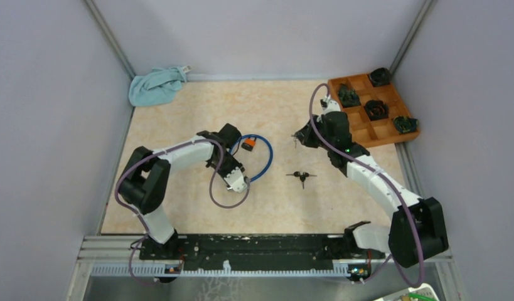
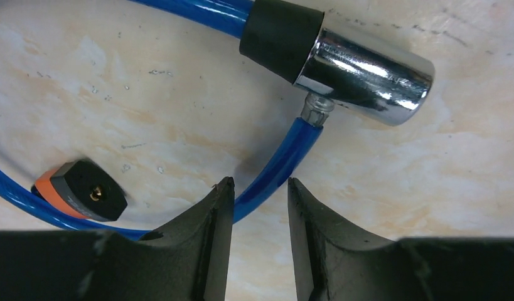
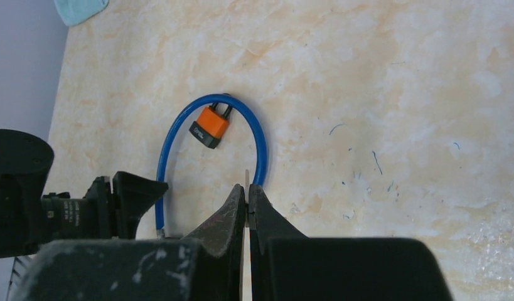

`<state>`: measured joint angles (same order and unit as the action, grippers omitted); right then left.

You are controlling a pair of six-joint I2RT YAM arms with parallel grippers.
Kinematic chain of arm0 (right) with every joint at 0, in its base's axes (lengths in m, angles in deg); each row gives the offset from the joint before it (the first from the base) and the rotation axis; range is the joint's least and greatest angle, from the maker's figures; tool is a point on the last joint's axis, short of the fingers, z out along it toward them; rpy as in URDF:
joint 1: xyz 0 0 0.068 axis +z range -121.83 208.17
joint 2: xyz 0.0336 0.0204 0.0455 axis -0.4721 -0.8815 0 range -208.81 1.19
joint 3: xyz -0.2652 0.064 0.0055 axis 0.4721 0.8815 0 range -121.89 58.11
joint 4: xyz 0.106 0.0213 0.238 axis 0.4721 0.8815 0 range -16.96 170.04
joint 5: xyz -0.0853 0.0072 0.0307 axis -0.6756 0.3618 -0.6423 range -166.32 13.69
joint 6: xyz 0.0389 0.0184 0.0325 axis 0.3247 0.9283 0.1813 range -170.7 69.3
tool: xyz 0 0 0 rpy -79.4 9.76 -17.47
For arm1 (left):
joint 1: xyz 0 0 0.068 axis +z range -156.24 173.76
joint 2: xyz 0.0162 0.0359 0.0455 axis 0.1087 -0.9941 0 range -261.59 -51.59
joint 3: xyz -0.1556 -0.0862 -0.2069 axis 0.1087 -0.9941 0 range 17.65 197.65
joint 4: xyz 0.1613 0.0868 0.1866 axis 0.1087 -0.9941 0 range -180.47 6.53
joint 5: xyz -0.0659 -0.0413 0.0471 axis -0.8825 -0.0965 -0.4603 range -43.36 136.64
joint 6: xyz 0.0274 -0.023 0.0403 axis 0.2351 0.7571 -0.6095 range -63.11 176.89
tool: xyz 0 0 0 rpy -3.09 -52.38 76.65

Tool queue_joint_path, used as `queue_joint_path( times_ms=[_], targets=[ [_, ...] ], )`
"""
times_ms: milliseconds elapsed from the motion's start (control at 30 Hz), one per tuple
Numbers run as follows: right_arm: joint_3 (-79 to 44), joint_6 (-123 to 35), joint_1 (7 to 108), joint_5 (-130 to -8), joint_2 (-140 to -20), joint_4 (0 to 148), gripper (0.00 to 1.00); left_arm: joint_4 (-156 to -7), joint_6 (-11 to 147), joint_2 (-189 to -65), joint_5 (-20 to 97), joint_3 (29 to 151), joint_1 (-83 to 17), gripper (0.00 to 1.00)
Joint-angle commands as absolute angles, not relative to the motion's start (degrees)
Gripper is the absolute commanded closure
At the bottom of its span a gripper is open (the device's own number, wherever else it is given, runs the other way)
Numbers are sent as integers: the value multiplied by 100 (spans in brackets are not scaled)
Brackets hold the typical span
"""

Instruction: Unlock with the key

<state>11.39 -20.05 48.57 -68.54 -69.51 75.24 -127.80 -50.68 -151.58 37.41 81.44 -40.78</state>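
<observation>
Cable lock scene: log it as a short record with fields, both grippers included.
padlock: orange padlock, shackle around the blue cable
cable: curved loop on the table, ends in a chrome barrel
left gripper: open, fingers astride the blue cable just below the chrome barrel
right gripper: shut on a thin key blade, apart from the padlock
loose keys: lying on the table between the arms
task state: key not yet in the padlock
</observation>
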Motion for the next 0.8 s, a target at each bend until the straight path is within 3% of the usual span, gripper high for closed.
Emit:
queue_joint_path(
  times_ms=[0, 67, 200, 233, 533, 667, 767],
  targets=[
    [1168, -1918, 4790, -6721, -6562, 7365, 100, -12300, -5650, -15270, 4013, 7855, -4153, 57],
    [1185, -1902, 4779, -6694, -6485, 7385, 100, -12192, -5661, -15305, 4066, 7741, -4176, 62],
    [1199, -1927, 4747, -6683, -6392, 7420, 100, -12061, -5029, -15264, 3967, 7770, -4302, 98],
    [1201, -1943, 4743, -6682, -6380, 7431, 100, -11978, -4729, -15214, 3933, 7803, -4344, 100],
    [1244, -2017, 4738, -6584, -6266, 7417, 100, -10168, -1879, -14233, 4450, 7085, -4764, 100],
    [1308, -1992, 4735, -6556, -6197, 7360, 100, -10368, -512, -14586, 5168, 7193, -5218, 100],
    [1320, -1996, 4734, -6569, -6161, 7410, 100, -11333, 521, -15195, 4771, 7883, -5281, 100]
  ],
)
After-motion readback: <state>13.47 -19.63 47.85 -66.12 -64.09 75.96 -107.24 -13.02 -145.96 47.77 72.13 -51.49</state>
